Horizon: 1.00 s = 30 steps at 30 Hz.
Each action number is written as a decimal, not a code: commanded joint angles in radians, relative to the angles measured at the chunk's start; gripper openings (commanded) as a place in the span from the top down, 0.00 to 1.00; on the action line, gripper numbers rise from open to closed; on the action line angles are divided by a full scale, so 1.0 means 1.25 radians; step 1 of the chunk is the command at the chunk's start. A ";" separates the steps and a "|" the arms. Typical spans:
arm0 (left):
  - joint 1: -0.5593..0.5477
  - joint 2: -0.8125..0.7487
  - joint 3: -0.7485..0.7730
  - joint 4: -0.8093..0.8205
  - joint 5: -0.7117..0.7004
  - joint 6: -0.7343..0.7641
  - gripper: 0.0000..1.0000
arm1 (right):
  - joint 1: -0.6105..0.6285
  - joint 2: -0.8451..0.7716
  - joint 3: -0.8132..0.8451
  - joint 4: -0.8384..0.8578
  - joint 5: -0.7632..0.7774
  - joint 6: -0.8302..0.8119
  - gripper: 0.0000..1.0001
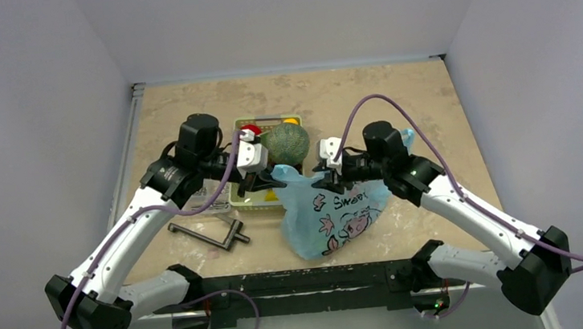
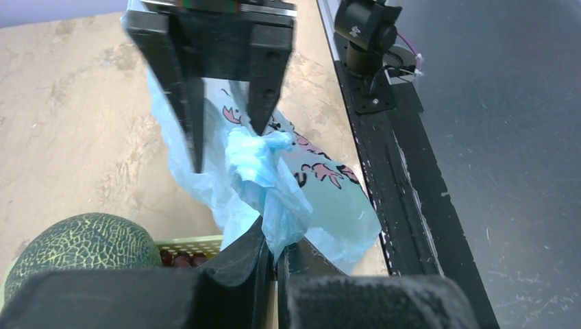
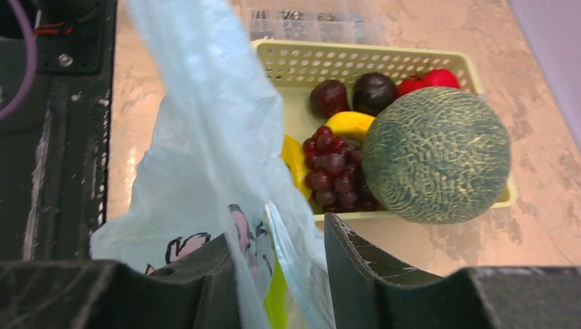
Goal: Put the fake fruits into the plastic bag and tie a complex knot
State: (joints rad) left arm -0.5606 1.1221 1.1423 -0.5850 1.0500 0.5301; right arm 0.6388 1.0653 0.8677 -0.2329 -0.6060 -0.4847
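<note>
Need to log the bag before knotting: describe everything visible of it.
The bag is thin, crinkly light-blue plastic printed with pink-and-dark cartoons and "Sweet". Its body rests on the table beside the basket; its top is bunched into a twisted strand, pinched by the shut left gripper. The open right gripper straddles it.

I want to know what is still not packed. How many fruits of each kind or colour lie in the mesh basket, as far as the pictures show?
Grey-green melon: 1
Dark purple grape bunch: 1
Dark round fruits: 2
Yellow pieces: 2, perhaps one banana partly hidden
Red fruit: 1
Small orange: 1
Total: 8 visible in the basket
</note>
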 commanded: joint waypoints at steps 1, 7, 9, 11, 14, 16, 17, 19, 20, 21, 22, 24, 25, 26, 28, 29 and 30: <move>0.011 -0.012 -0.003 0.100 0.007 -0.086 1.00 | -0.002 -0.012 -0.004 -0.093 -0.034 -0.054 0.65; 0.008 0.000 -0.025 0.219 -0.022 -0.239 1.00 | 0.020 0.081 -0.038 -0.001 -0.055 -0.048 0.86; 0.007 0.001 -0.036 0.257 -0.030 -0.280 1.00 | 0.025 0.095 -0.068 0.033 -0.042 -0.065 0.90; 0.002 0.001 -0.053 0.285 -0.033 -0.317 1.00 | 0.026 0.101 -0.099 0.074 -0.027 -0.079 0.92; -0.003 -0.004 -0.085 0.320 -0.053 -0.389 1.00 | 0.025 0.089 -0.107 0.112 -0.025 -0.062 0.69; -0.003 -0.014 -0.110 0.348 -0.080 -0.452 1.00 | 0.022 0.058 -0.088 0.105 -0.009 -0.031 0.42; -0.003 -0.021 -0.122 0.366 -0.095 -0.487 1.00 | 0.019 0.031 -0.080 0.109 0.000 0.000 0.33; -0.003 -0.032 -0.142 0.399 -0.128 -0.553 1.00 | 0.016 -0.031 -0.066 0.117 0.020 0.086 0.22; -0.002 -0.036 -0.149 0.409 -0.140 -0.583 1.00 | 0.016 -0.066 -0.062 0.123 0.031 0.133 0.17; -0.004 -0.041 -0.152 0.412 -0.158 -0.603 1.00 | 0.016 -0.094 -0.060 0.128 0.048 0.187 0.13; -0.007 -0.045 -0.156 0.415 -0.173 -0.620 1.00 | 0.017 -0.121 -0.059 0.137 0.068 0.242 0.10; -0.009 -0.049 -0.159 0.423 -0.204 -0.654 1.00 | 0.019 -0.156 -0.064 0.176 0.070 0.354 0.04; -0.011 -0.050 -0.158 0.425 -0.219 -0.667 1.00 | 0.022 -0.162 -0.073 0.208 0.077 0.408 0.02; -0.013 -0.049 -0.157 0.430 -0.233 -0.682 1.00 | 0.029 -0.164 -0.080 0.234 0.089 0.444 0.01; -0.015 -0.046 -0.150 0.433 -0.268 -0.719 1.00 | 0.059 -0.158 -0.096 0.291 0.136 0.482 0.01; -0.017 -0.043 -0.148 0.439 -0.278 -0.741 1.00 | 0.088 -0.150 -0.103 0.320 0.178 0.494 0.01; -0.019 -0.041 -0.146 0.444 -0.290 -0.760 1.00 | 0.111 -0.137 -0.108 0.342 0.220 0.506 0.01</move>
State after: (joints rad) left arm -0.5735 1.0794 0.9493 -0.1047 0.7803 -0.2787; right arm 0.6971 0.8528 0.7513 0.0299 -0.5011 -0.0429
